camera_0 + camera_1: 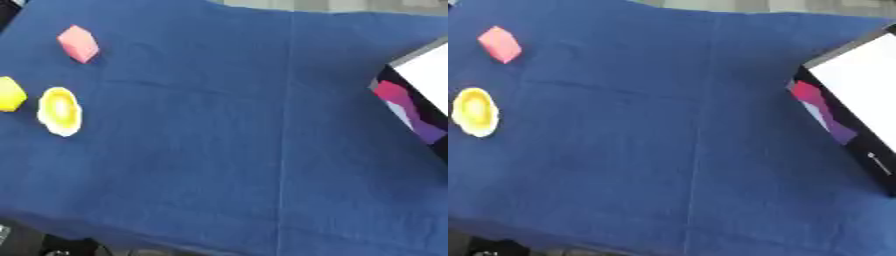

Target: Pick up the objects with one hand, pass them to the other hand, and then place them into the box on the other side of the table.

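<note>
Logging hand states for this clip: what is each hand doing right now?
Left hand: not in view in either eye.
Right hand: not in view either.

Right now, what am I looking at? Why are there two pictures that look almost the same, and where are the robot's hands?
Both pictures come from the two eyes of one camera in a robot's head, looking down at a table, so they nearly match. A blue cloth covers the table. On the left lie a pink block, a yellow and white round thing and a yellow block at the edge. On the right sits a box, white inside. No hand shows, so nothing is held.
</note>
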`<state>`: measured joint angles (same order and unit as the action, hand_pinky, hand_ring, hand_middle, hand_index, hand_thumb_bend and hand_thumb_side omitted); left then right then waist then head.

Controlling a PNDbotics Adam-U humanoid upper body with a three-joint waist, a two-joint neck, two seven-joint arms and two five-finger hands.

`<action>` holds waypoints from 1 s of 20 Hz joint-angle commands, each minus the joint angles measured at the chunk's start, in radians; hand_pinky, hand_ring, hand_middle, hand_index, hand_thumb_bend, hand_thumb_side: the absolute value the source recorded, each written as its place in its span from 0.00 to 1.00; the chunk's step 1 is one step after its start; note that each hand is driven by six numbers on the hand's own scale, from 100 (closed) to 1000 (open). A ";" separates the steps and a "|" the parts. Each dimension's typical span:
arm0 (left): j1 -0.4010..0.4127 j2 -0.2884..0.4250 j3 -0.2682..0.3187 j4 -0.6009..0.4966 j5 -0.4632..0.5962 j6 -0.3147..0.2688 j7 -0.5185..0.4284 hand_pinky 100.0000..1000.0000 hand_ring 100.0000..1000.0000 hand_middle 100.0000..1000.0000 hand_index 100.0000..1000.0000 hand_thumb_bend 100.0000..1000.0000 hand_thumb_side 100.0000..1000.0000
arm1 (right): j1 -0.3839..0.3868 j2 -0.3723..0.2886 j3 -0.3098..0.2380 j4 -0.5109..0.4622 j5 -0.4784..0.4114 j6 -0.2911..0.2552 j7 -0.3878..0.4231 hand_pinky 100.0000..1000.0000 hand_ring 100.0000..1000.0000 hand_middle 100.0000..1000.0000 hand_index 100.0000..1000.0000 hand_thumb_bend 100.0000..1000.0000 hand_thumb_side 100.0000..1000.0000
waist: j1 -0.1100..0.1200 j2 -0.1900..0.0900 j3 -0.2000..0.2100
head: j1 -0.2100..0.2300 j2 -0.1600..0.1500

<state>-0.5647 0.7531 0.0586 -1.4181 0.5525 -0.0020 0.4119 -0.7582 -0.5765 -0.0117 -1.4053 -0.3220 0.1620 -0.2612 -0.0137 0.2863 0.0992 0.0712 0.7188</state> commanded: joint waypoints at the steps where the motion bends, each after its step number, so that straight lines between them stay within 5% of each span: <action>1: -0.018 0.049 0.016 -0.019 -0.006 0.002 -0.001 0.70 0.74 0.75 0.84 0.64 0.62 | -0.022 -0.039 -0.012 -0.027 -0.005 -0.001 -0.003 0.85 0.92 0.83 0.93 0.44 0.39 | 0.001 -0.001 0.000 | -0.006 -0.017; 9: -0.033 0.104 0.003 -0.010 -0.033 0.030 -0.026 0.71 0.74 0.71 0.83 0.66 0.59 | -0.020 -0.044 -0.008 -0.029 -0.002 0.003 -0.001 0.85 0.92 0.83 0.93 0.45 0.39 | 0.003 0.002 -0.001 | 0.000 -0.019; 20: 0.025 0.384 -0.162 0.024 -0.219 0.217 -0.212 0.77 0.79 0.74 0.84 0.69 0.54 | -0.026 -0.048 0.008 -0.024 0.014 0.010 0.014 0.85 0.93 0.83 0.93 0.45 0.39 | 0.016 -0.002 -0.007 | 0.076 -0.006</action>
<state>-0.5332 1.0610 -0.1006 -1.3823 0.3574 0.1949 0.2192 -0.7647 -0.5873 0.0007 -1.4114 -0.3155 0.1723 -0.2506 -0.0131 0.2915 0.0920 0.1375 0.7108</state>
